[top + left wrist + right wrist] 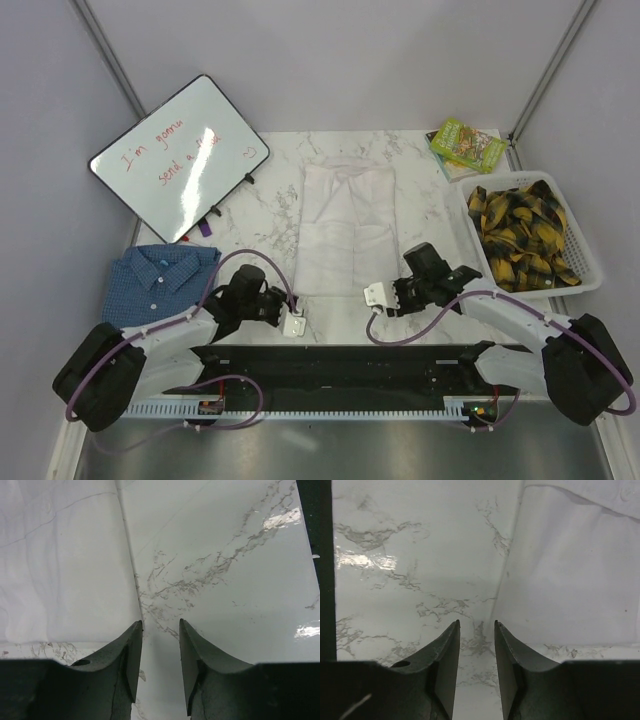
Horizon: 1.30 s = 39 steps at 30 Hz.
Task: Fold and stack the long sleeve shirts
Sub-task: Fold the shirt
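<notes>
- Sitting at the near table edge, both arm bases are side by side, with the arms reaching forward and inward.
- left gripper (pixel 293 323): low over the marble table (pixel 270 200), at the near left corner of the white shirt (pixel 345 225). Jaws parted by a narrow gap, nothing between them, bare marble showing through.
- Left wrist view: the shirt's side edge runs down to the tip of one finger. Can't tell if they touch.
- right gripper (pixel 377 296): mirrored at the near right corner of the same shirt. Jaws also at a narrow gap, holding nothing.
- Right wrist view: fingertips over bare marble just beside the shirt's edge, cloth off to one side.
- white shirt: lies flat in the middle of the table, folded into a long narrow rectangle with its collar end at the far side.
- blue shirt (pixel 158 280): fine check, folded with collar up, at the table's left edge next to the left arm, apart from the white one. Not stacked.
- white basket (pixel 590 272): right side of the table, with a yellow and black plaid cloth (pixel 520 235) heaped in it.
- whiteboard (pixel 180 155): far left, tilted, red handwriting on it.
- green book (pixel 465 143): far right corner, just beyond the basket.
</notes>
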Tool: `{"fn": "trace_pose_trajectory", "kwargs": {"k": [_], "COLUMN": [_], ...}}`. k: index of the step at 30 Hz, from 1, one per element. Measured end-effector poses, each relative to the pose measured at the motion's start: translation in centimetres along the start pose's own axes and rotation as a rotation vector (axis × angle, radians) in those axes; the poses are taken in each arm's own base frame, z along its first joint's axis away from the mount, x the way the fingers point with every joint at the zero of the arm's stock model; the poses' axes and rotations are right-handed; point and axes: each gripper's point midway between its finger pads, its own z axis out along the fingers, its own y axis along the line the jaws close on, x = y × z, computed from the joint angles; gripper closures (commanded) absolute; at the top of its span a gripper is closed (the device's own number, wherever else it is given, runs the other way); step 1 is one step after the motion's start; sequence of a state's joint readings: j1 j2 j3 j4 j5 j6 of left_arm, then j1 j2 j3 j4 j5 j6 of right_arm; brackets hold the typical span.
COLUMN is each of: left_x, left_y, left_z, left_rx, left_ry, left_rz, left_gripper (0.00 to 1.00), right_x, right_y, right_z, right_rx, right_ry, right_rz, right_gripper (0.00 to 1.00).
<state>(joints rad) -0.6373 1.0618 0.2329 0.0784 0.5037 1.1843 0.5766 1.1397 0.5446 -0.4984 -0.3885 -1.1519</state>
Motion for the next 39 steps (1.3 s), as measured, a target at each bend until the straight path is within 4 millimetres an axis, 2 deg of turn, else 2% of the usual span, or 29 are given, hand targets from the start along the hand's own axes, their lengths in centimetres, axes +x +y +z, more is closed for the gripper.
{"fn": "trace_pose_trajectory", "kwargs": {"k": [3,7,15,21,22,27,30,33,35,37,39], "left_x": [0.1,0.4,1.0,1.1,1.1,1.2,1.2,1.3,1.3,1.4,1.5], "left_y": [0.7,1.5,2.8,3.1,3.1,3.1,3.0,3.0,2.8,2.7,2.6], "left_z": [0.6,1.0,1.7,2.0,2.0,2.0,2.0,2.0,2.0,2.0,2.1], "left_rx": [-0.008,-0.026,-0.057,-0.061,-0.061,-0.059,-0.056,-0.053,-0.047,-0.042,-0.039], "left_ry": [0.002,0.012,0.035,0.040,0.040,0.043,0.044,0.045,0.048,0.049,0.051], "left_rz": [0.016,0.035,0.061,0.070,0.073,0.081,0.082,0.082,0.082,0.081,0.079], "left_gripper": [0.59,0.60,0.65,0.66,0.67,0.69,0.73,0.80,0.88,0.98,0.98], "right_x": [0.5,1.4,1.5,1.7,1.7,1.8,1.9,1.9,2.0,2.1,2.1], "right_y": [-0.7,-0.5,-1.2,-2.1,-2.3,-2.3,-2.3,-2.3,-2.1,-2.2,-2.3], "right_z": [0.6,1.2,1.5,1.6,1.6,1.4,1.4,1.5,1.7,1.8,1.9], "right_rx": [0.016,0.018,0.060,0.093,0.099,0.121,0.122,0.118,0.110,0.108,0.110], "right_ry": [0.021,0.045,0.045,0.058,0.060,0.061,0.063,0.065,0.068,0.069,0.069], "right_rz": [-0.020,-0.041,-0.093,-0.101,-0.100,-0.108,-0.107,-0.109,-0.110,-0.110,-0.108], "right_gripper": [0.62,0.66,0.69,0.64,0.59,0.60,0.66,0.82,1.00,1.00,1.00]}}
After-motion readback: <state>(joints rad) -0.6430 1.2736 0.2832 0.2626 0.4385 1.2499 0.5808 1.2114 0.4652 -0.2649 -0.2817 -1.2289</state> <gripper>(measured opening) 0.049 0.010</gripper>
